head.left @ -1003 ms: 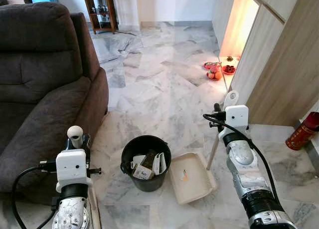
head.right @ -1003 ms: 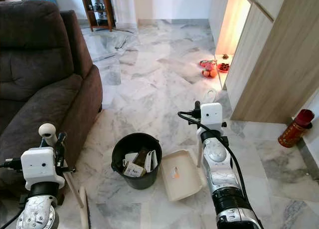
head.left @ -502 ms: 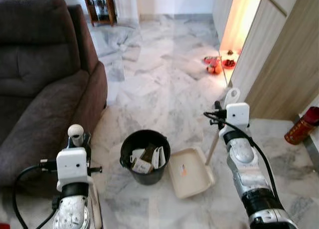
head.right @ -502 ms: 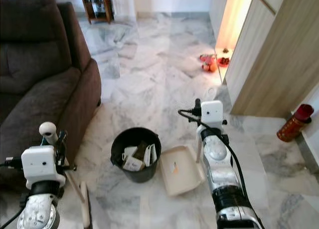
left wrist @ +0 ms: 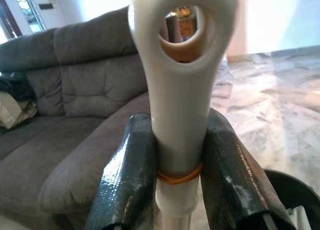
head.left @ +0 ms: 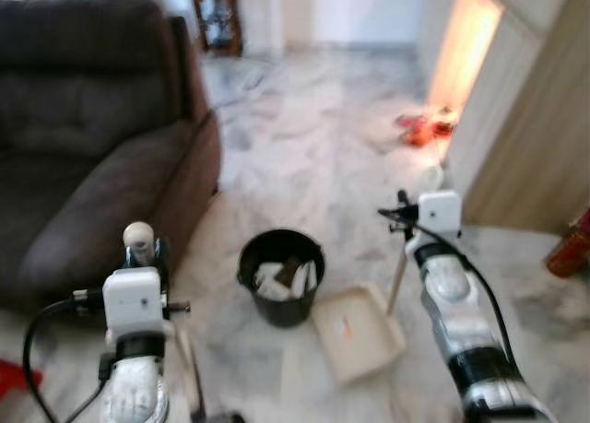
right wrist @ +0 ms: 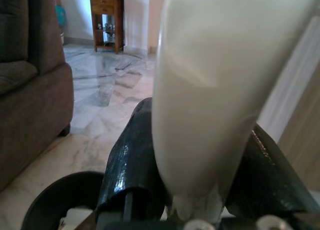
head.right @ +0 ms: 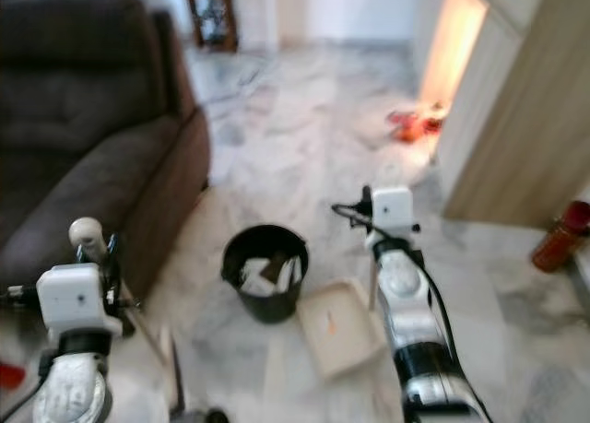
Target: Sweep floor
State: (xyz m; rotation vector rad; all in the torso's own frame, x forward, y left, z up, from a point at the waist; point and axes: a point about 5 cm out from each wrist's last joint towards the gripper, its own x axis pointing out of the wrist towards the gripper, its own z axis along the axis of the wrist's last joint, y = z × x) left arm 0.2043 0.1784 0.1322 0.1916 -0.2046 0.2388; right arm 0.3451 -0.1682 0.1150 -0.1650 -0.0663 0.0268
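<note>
The left pincer (left wrist: 172, 180) is clamped on the broom handle (left wrist: 181, 79); the right pincer (right wrist: 200, 190) is clamped on the dustpan handle (right wrist: 215, 84). Below and between them the dustpan (head.left: 358, 333) lies on the floor (head.left: 313, 156) just beside the bin (head.left: 281, 276), with the sofa (head.left: 83, 156) beyond the left pincer. The head views are blurred, so a swing now might, I judge, knock the bin over.

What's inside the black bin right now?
The black bin holds a pile of rubbish: pale, paper-like scraps with a darker piece among them. The picture is blurred, so the items can't be told apart, and whatever lies beneath the top layer is covered.
</note>
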